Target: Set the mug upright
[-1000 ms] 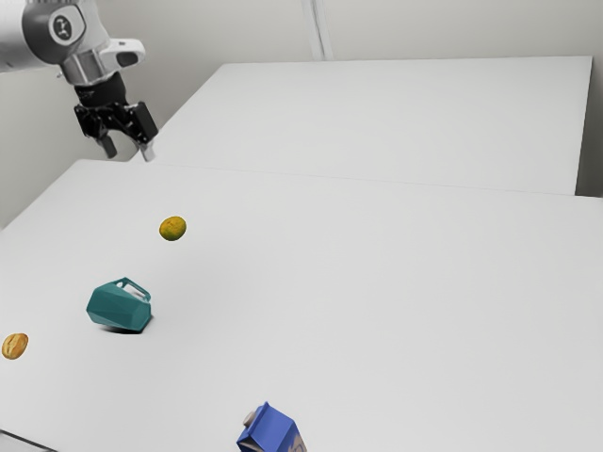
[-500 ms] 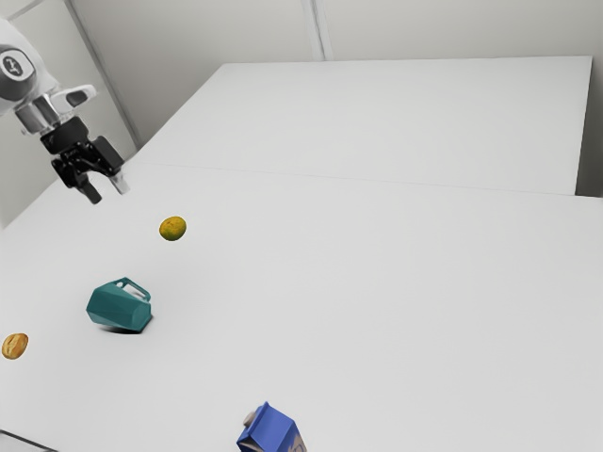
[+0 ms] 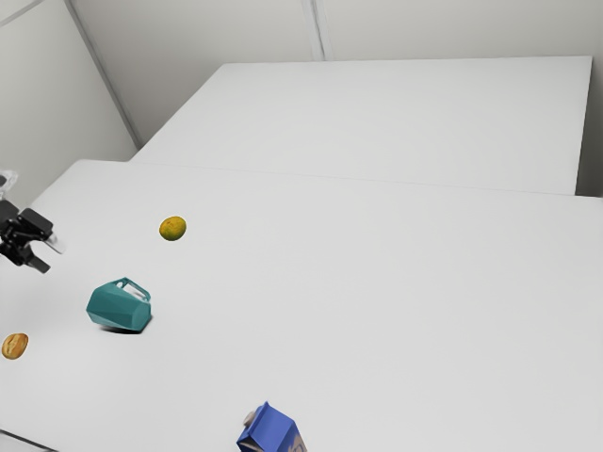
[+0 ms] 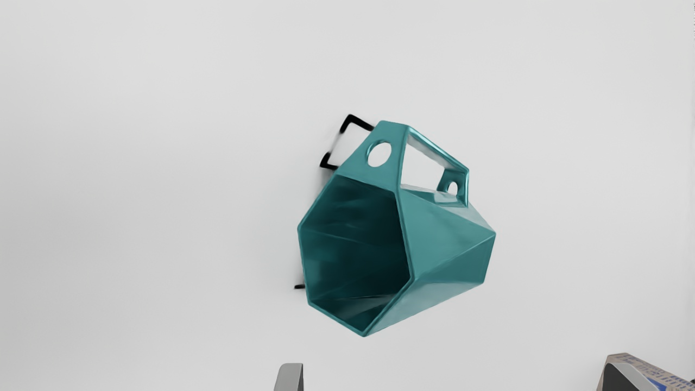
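The gripper (image 3: pixel 49 254) has shifted lower and toward the exterior view's left, open and empty. The mug (image 3: pixel 120 307) lies sideways on the bench (image 3: pixel 377 301), nearer and to that view's right of the gripper, mouth angled gripperward; its underside is hidden, the carton (image 3: pixel 270 431) cut off.

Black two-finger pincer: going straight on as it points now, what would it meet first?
Most likely the teal faceted mug, lying on its side ahead of the open pincer. But depth is unclear; it may slip past and meet the white table.
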{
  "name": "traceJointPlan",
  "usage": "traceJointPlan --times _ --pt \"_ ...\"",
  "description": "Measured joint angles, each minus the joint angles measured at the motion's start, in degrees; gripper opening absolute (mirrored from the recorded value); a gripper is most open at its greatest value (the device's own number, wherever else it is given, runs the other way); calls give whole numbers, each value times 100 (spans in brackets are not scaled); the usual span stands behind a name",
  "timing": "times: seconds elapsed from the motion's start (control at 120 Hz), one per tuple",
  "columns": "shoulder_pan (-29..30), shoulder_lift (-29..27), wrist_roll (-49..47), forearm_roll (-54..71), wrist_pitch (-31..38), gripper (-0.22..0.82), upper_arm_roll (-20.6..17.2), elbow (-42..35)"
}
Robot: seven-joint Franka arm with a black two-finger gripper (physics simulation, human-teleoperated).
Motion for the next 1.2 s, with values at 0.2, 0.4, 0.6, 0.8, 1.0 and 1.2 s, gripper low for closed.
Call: traceJointPlan --times 0.2,0.4,0.6,0.8,1.0,1.2 --pt "15 329 546 -423 -5 60 -93 -307" --pt "-102 279 911 -824 15 60 -106 -876" --pt "-150 285 1172 -1030 40 60 -105 -1261" --pt "-151 275 1359 -1117 57 22 -105 -1359" --pt "-152 252 1495 -1131 66 -5 -105 -1364" --pt "-291 -123 1598 -1128 72 -14 -104 -1536"
